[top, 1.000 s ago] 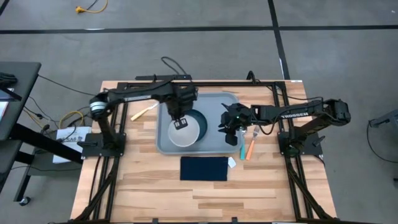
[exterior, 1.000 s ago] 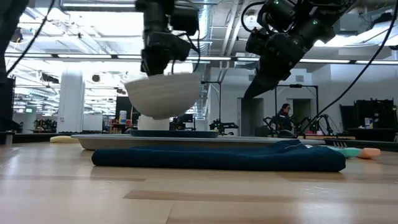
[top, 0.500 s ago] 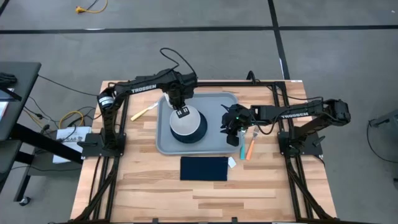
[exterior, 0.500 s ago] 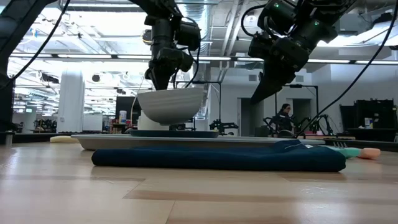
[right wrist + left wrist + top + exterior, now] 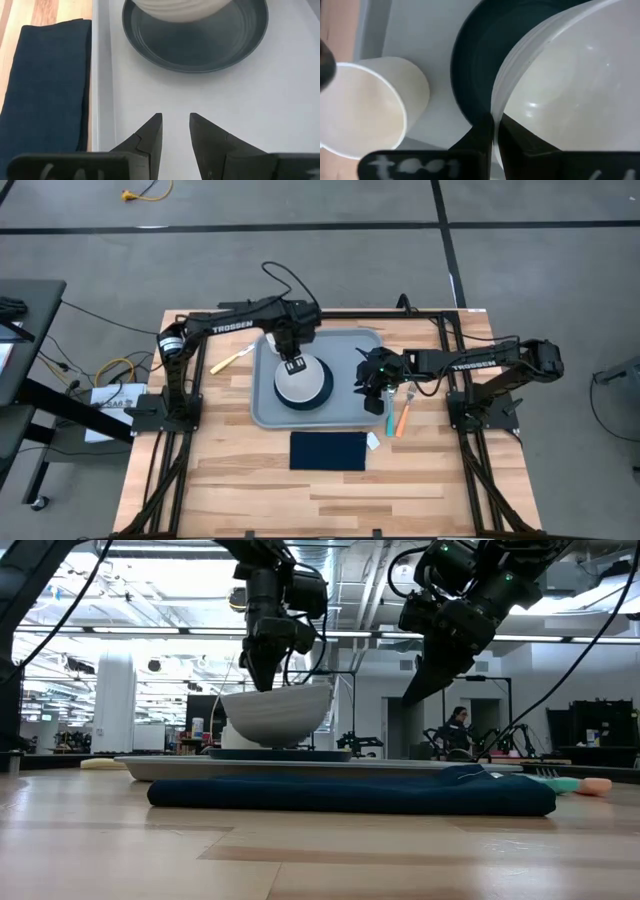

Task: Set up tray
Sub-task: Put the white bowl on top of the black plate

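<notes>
**White bowl held at its rim over the dark plate on the tray**

Pale wood planks make up the tabletop [image 5: 250, 480], which stands on a grey floor crossed by dark lines. Toward its left side, a cream-handled utensil [image 5: 231, 361] lies on the wood just beside the tray's left rim. Next comes the tray [image 5: 345, 412], light grey-blue with rounded corners, sitting in the far middle of the tabletop. At the tray's far left corner, the left wrist view shows a white paper cup [image 5: 362, 107] standing on the tray floor. Beside it a dark plate [image 5: 322, 387] rests in the tray, and a white bowl [image 5: 296, 383] sits over the plate; whether the bowl touches the plate cannot be told from the low view. The left pincer [image 5: 291, 366] reaches down from above and is clenched on the bowl's rim, one finger inside and one outside. In front of the tray, a folded dark navy cloth [image 5: 328, 451] lies flat on the wood, with a small white item [image 5: 373, 441] at its right end. Over the tray's right part the right pincer [image 5: 374, 394] hangs above the tray floor, its fingers a little apart and grasping nothing. Right of the tray, an orange-handled utensil [image 5: 403, 419] and a teal-handled one [image 5: 388, 422] lie side by side on the wood.
</notes>
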